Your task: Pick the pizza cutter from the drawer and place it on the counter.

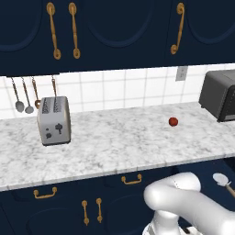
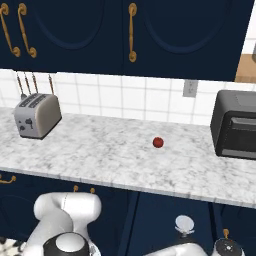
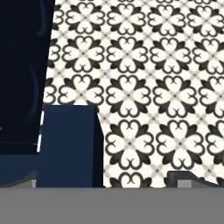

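Observation:
The pizza cutter point(image 1: 222, 179) shows its round silver wheel and tan handle below the counter's point(image 1: 114, 142) front edge at the far right, against dark navy. In the right base view the cutter's wheel point(image 2: 184, 223) sits low, just above my white arm. The hand view looks down past the navy drawer box point(image 3: 70, 144) onto patterned floor. My gripper point(image 3: 107, 181) is open, its two dark fingertips point(image 3: 26, 179) far apart with nothing between them. The cutter is out of the hand view. I cannot tell how far the gripper is from the cutter.
A silver toaster point(image 1: 54, 120) stands at the counter's left, with metal spoons point(image 1: 23, 96) hanging behind it. A small red fruit point(image 1: 173, 121) lies mid-counter. A dark toaster oven point(image 1: 220, 95) fills the right end. Navy wall cabinets point(image 1: 114, 32) hang overhead.

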